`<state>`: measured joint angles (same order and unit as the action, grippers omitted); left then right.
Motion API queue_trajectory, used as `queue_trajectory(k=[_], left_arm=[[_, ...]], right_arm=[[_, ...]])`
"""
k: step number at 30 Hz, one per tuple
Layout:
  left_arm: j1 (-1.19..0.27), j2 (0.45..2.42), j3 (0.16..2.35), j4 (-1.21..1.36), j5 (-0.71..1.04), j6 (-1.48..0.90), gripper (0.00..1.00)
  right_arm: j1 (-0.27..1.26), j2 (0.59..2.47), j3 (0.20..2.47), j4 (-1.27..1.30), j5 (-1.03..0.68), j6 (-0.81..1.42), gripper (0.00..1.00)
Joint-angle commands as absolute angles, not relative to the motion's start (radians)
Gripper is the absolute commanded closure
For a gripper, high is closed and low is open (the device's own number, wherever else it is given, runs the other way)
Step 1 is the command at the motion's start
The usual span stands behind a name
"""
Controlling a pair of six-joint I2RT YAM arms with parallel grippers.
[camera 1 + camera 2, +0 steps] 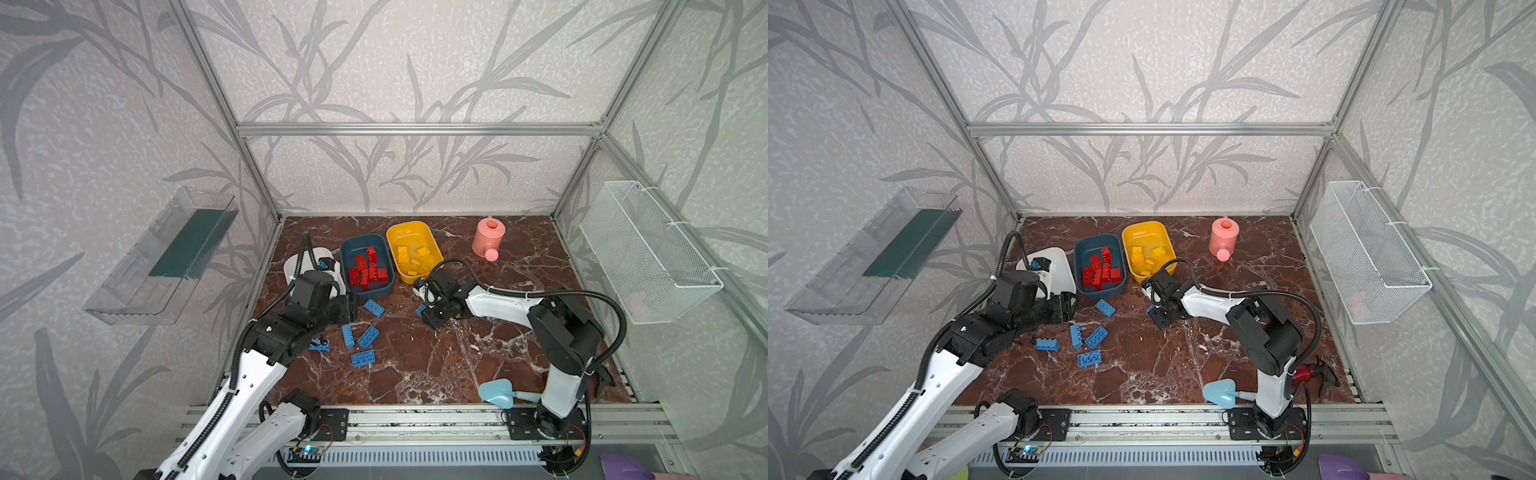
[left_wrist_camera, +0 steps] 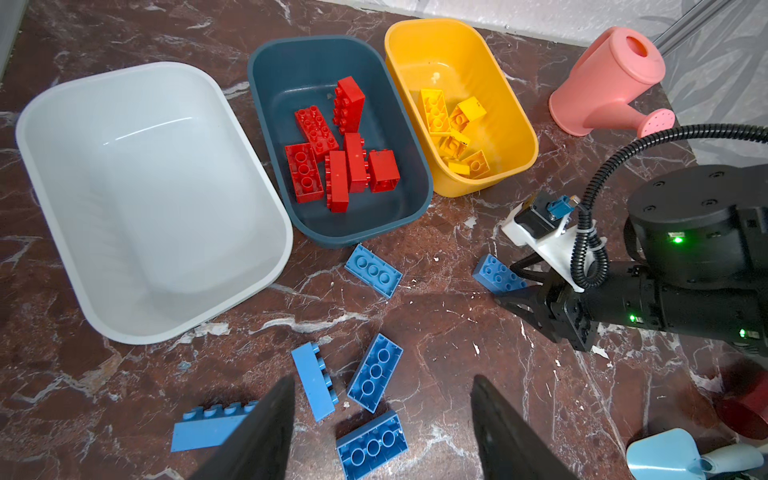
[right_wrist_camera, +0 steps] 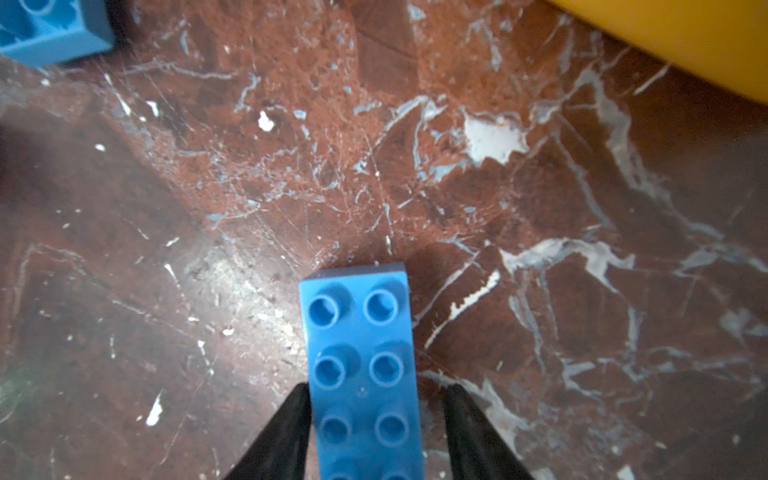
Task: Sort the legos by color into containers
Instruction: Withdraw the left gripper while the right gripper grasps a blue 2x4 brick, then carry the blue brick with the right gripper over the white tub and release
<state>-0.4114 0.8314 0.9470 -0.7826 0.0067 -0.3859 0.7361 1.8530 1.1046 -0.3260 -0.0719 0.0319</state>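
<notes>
We saw the right gripper straddling a blue brick near the yellow tub, its grip unclear, the left gripper wide and empty; next, we judged, it needed a firm clamp, then the white tub.

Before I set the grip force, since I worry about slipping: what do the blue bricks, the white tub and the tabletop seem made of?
Blue bricks: hard moulded plastic, slight sheen, crisp studs and hollow undersides. White tub: smooth glossy plastic, bright streak on its wall. Tabletop: looks like polished red-brown marble with white veins, possibly a print.
</notes>
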Motion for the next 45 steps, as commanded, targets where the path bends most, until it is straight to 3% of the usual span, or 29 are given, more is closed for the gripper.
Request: queue_trajectory(k=[1, 6, 13, 18, 32, 41, 45], left_arm=[[-0.412, 0.806, 0.955, -0.830, -0.045, -0.381, 0.33], [-0.412, 0.727, 0.967, -0.831, -0.085, -0.380, 0.33], [-0.412, 0.565, 0.954, -0.827, -0.177, -0.374, 0.33], [-0.412, 0.445, 0.937, -0.824, -0.222, -0.366, 0.33], [-0.411, 0.289, 0.912, -0.899, -0.319, -0.307, 0.33], [-0.412, 0.242, 0.856, -0.890, -0.320, -0.316, 0.33], [-0.411, 0.264, 0.860, -0.914, -0.353, -0.346, 0.32]], right_arm=[[0.741, 1.867, 1.130, -0.380, -0.062, 0.038, 0.57], [0.743, 1.823, 1.155, -0.410, -0.083, 0.046, 0.73], [0.790, 1.764, 1.263, -0.448, -0.169, 0.065, 0.75], [0.848, 1.823, 1.414, -0.451, -0.264, 0.095, 0.74], [0.966, 2.239, 2.036, -0.499, -0.337, 0.181, 0.75], [1.001, 2.660, 2.653, -0.696, -0.314, 0.220, 0.75], [0.999, 2.764, 2.820, -0.723, -0.306, 0.239, 0.65]])
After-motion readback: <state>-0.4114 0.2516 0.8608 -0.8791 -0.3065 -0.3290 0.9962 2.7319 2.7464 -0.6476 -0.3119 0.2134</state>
